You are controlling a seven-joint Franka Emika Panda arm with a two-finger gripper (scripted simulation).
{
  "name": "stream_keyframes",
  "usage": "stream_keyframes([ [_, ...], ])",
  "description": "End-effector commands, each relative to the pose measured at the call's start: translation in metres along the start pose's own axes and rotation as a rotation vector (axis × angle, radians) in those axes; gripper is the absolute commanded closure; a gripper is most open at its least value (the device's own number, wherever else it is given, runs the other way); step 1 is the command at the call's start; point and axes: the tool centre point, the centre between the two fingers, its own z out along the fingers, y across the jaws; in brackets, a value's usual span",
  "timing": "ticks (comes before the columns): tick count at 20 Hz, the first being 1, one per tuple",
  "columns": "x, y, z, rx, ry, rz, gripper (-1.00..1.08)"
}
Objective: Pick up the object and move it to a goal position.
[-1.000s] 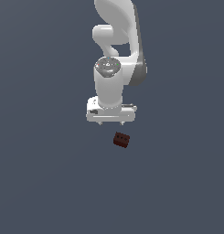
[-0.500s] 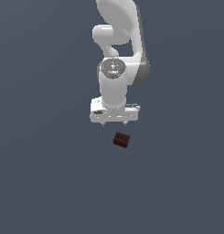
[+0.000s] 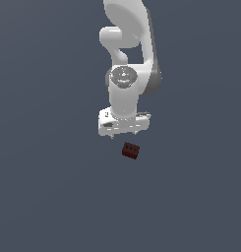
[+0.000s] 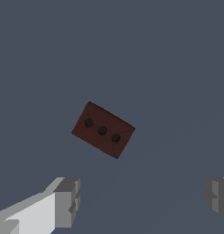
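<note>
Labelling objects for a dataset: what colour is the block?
Dark red-brown block with three dark dots; clearest in the wrist view.

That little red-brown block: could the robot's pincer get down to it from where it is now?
Probably yes. The block lies alone on the bare grey floor, nothing around or over it. The pincer hangs apart from it with its fingers spread wide. The block is not yet between them, so a small shift seems needed.

Small dark red-brown boxy block (image 3: 130, 150) lying on the flat grey floor (image 3: 43, 197), turned at a slant. White two-fingered tool (image 3: 124, 135) hanging just above it, a touch toward the exterior view's left, apart from it. Fingers (image 4: 67, 201) spread wide, block not between them.
</note>
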Motion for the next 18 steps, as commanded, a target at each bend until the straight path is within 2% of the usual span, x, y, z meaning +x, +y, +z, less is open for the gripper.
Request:
stream_keyframes([
  [1, 0.001, -0.001, 0.004, -0.004, 0.001, -0.053, -0.92],
  [18, 0.015, -0.015, 0.038, -0.033, 0.015, -0.570, -0.92],
])
